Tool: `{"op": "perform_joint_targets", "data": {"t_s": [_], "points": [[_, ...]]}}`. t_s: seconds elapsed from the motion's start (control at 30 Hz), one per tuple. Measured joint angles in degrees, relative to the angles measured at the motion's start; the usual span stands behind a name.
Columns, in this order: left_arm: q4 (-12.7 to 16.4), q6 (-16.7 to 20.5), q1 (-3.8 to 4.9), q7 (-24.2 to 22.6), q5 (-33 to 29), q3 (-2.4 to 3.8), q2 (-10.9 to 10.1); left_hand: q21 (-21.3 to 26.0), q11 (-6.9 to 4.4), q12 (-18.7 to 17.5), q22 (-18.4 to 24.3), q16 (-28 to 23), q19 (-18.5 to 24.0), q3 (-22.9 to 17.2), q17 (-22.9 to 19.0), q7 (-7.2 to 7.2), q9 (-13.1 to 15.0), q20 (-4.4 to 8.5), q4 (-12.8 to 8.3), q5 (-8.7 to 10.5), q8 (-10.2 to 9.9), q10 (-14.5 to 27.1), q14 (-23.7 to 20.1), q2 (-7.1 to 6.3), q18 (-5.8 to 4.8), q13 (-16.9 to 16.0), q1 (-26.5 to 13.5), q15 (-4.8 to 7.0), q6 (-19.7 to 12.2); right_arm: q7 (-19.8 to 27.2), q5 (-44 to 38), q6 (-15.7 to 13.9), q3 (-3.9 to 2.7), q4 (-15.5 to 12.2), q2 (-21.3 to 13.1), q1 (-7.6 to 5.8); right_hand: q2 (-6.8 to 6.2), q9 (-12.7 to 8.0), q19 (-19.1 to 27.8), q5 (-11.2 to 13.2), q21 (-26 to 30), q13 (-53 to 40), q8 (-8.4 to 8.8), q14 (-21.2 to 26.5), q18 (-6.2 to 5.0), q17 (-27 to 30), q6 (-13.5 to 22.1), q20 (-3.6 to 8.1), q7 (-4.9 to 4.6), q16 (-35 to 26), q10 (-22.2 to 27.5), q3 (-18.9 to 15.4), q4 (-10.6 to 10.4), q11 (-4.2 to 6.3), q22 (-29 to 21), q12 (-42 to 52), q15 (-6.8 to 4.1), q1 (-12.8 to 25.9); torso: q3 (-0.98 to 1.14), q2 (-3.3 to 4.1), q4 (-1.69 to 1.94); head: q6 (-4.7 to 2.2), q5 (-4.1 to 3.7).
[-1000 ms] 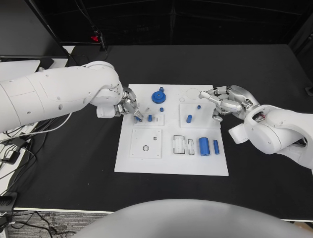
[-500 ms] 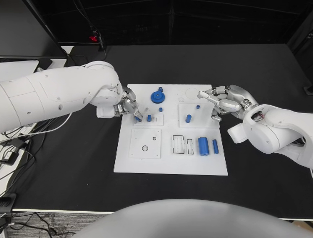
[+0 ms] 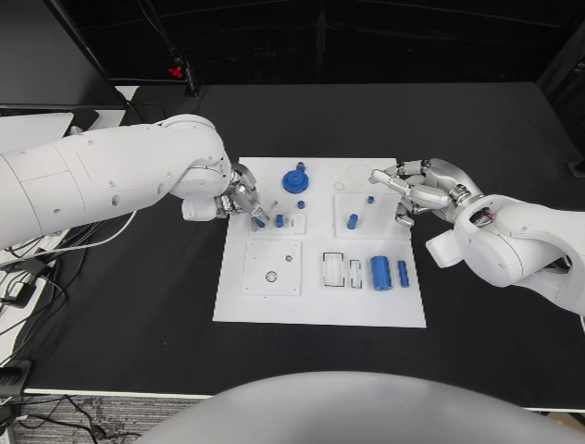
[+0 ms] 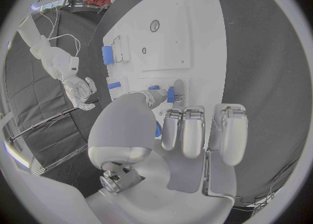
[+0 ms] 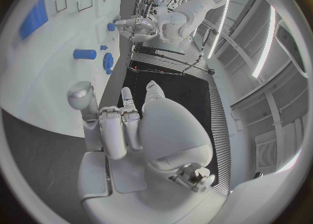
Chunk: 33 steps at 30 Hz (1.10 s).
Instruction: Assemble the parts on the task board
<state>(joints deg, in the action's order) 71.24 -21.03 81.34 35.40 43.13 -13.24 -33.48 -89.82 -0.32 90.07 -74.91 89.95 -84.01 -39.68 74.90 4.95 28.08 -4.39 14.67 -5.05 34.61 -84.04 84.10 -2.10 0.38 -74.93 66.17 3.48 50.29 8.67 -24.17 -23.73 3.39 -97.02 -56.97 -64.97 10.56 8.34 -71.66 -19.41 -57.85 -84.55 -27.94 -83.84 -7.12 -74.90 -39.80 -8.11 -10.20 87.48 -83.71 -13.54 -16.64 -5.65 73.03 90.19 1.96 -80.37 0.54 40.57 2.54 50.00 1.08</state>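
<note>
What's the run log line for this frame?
left hand: pinching small blue peg over task board upper left | right hand: open, at board's right edge, holding nothing | blue gear: on board

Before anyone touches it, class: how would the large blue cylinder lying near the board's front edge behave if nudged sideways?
The large blue cylinder lies on its side on the flat white task board, so it would probably roll. It looks like rigid plastic, likely light and stiff. Its smooth surface may slip between fingers.

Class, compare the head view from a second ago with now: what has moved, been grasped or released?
Almost nothing changed. The left hand still pinches a small blue peg at the task board's upper left, barely shifted. The right hand stays at the board's right edge, holding nothing. The other blue parts lie unmoved.
</note>
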Motion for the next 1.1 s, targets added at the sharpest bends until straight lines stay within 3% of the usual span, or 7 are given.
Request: {"op": "perform_joint_targets", "data": {"t_s": [0.27,0.43,0.53,0.63,0.77,1.0,1.1], "points": [[-0.2,-0.2,-0.01,0.0,0.0,0.03,0.1,0.0,0.0,0.0,0.0,0.0,0.0,0.2,0.0,-0.1,0.0,0.0,-0.2,0.19,-0.6,0.0,0.0,0.08,0.0,0.0,-0.1,0.0,0.1,0.0,0.0,0.0,0.0,0.0,0.0,0.0,0.11,0.0,0.0,0.0,0.0,0.0,0.0,0.0,0.0,0.0,0.0,0.0,0.0,0.0,0.0,0.0,0.0,0.0,0.0,0.0,0.0,-0.1,0.01,-0.01,0.0,0.0,0.0],[-0.2,-0.2,-0.01,0.0,-0.1,0.06,0.1,0.0,0.95,0.0,0.0,0.0,0.0,0.5,0.0,-0.4,-1.2,0.0,-0.5,0.3,-3.2,0.1,0.0,0.39,0.0,0.0,-0.4,-0.6,0.6,0.0,0.0,0.0,0.0,0.0,0.0,0.0,0.18,0.0,0.0,0.0,0.0,-0.1,0.0,0.0,0.0,0.0,0.0,0.0,0.0,0.0,0.0,0.0,0.0,0.0,0.0,0.0,0.0,-0.2,0.01,-0.01,0.0,0.0,0.0],[-0.2,-0.3,0.04,0.0,-0.2,0.12,0.2,0.0,1.45,0.0,0.0,0.0,0.0,-0.1,0.0,1.24,-1.9,0.0,-2.2,0.3,-4.9,0.0,-0.1,0.37,0.0,0.0,-1.5,-1.14,-1.1,0.0,0.0,0.0,0.0,0.0,0.0,0.0,0.24,0.0,0.0,0.0,0.0,-0.1,0.0,0.0,0.01,0.0,0.0,0.0,0.0,0.0,0.0,0.0,0.0,0.0,0.0,0.0,0.0,-0.2,-0.01,-0.01,0.0,0.0,0.0],[-0.2,-0.3,0.06,0.1,-0.3,0.13,0.2,0.0,2.26,0.0,0.0,0.0,0.1,0.3,0.0,2.26,-1.9,-0.14,-3.1,0.98,-4.9,0.0,-0.1,0.22,0.0,0.0,-3.2,-1.74,-2.1,0.0,0.0,0.0,0.0,0.0,0.0,0.0,0.24,0.0,0.0,0.0,0.0,-0.1,0.0,0.0,0.0,0.0,0.0,0.0,0.0,0.0,0.0,0.0,0.0,0.0,0.0,0.0,0.0,-0.2,-0.01,-0.01,0.0,0.0,-0.04],[-0.2,-0.4,0.07,0.2,-0.4,0.14,0.2,0.0,2.66,0.0,0.0,0.0,0.0,3.9,0.0,2.44,-1.9,-0.63,-1.5,1.33,-4.9,0.0,-0.1,0.04,0.0,0.0,-4.8,-2.16,-2.3,0.0,0.0,0.0,0.0,0.0,0.0,0.0,0.24,0.0,0.0,0.0,0.0,-0.1,0.0,0.0,0.0,0.0,0.0,0.0,0.0,0.0,0.0,0.0,0.0,0.0,0.0,0.1,0.0,-0.2,-0.02,0.0,0.0,0.0,-0.11],[-0.2,-0.4,0.08,0.4,-0.4,0.17,0.2,0.0,2.66,0.0,0.0,0.0,0.2,5.0,0.0,2.44,-1.9,-0.83,-1.9,1.33,-4.9,0.0,-0.1,-0.74,0.0,0.0,-4.2,-2.16,-2.3,0.0,0.0,0.0,0.0,0.0,0.0,0.0,0.24,0.0,0.0,0.0,0.0,-0.1,0.0,0.0,0.0,0.0,0.0,0.0,0.0,0.0,0.0,0.0,0.0,0.0,0.0,0.1,0.0,-0.2,-0.01,0.01,0.01,0.0,-0.07],[-0.2,-0.4,0.08,0.4,-0.5,0.18,0.2,0.0,2.66,0.0,0.0,0.0,0.0,5.2,0.0,2.44,-1.9,-1.04,-2.1,1.32,-4.9,0.0,-0.1,-0.29,0.0,0.0,-3.8,-2.15,-2.3,0.0,0.0,0.0,0.0,0.0,0.0,0.0,0.24,0.0,0.0,0.0,0.0,-0.1,0.0,0.0,0.0,0.0,0.0,0.0,0.0,0.0,0.0,0.0,0.0,0.0,0.0,0.1,0.0,-0.2,-0.01,0.01,0.01,0.0,-0.03]]}}
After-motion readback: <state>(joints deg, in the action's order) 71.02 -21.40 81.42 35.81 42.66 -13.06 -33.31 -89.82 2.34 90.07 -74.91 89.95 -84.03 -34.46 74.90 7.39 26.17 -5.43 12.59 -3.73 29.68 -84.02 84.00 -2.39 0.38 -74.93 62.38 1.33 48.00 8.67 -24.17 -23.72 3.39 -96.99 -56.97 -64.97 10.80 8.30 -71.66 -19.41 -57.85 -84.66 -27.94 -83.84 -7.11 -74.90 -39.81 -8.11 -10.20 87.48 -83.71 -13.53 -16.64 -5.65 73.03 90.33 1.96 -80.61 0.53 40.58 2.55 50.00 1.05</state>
